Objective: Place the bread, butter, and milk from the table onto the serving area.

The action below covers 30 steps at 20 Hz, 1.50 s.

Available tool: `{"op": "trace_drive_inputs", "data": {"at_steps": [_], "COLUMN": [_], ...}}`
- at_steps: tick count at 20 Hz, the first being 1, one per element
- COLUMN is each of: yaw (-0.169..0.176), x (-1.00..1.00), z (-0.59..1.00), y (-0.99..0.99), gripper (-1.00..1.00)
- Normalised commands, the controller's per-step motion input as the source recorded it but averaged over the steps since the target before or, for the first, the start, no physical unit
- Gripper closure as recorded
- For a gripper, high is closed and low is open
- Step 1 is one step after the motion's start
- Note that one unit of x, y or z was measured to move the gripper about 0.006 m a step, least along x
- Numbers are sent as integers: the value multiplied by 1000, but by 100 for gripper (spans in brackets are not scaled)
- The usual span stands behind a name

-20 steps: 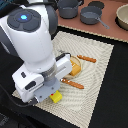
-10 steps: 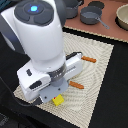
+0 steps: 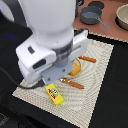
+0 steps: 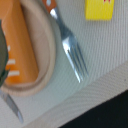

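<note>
The wrist view looks straight down from the arm. Closest beneath the camera lies the bread point(image 4: 22, 45), an orange-brown loaf with pale scored lines, resting on the round tan plate point(image 4: 47, 47). Just beside the plate's rim a silver fork point(image 4: 70, 47) with an orange handle lies on the striped serving area point(image 4: 102, 60). Farther out, past the fork, a corner of the yellow butter point(image 4: 101, 9) with its red mark rests flat on the mat, apart from the fork. On the plate's other side a thin metal blade, probably a knife point(image 4: 12, 107), crosses the mat. Only one dark finger appears in this picture, at the left edge, so whether the gripper is spread or pressed together cannot be told.

The exterior view shows what the wrist view cannot: the white arm point(image 3: 50, 37) bulks over the serving area point(image 3: 95, 65) and covers most of the plate, leaving only a sliver of bread point(image 3: 75, 68) visible at its edge. The butter point(image 3: 54, 94) lies just in front of the arm on the mat, near an orange-handled utensil point(image 3: 71, 83); another point(image 3: 87, 59) sits beyond the plate. Farthest away stand a grey pan point(image 3: 92, 16) and a tan bowl point(image 3: 123, 16) on the brown board point(image 3: 107, 29). The gripper's fingertips are hidden, and the milk cannot be made out.
</note>
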Motion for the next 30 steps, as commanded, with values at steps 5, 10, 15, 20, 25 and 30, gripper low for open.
{"op": "trace_drive_inputs", "data": {"at_steps": [5,10,15,20,25,30], "yaw": [23,16,22,15,16,10], "x": [-753,-749,-733,-749,-730,-742], "z": [0,0,0,0,-40,-155], "y": [679,702,682,711,761,787], "gripper": [-100,-100,-100,-100,-100,-100]}}
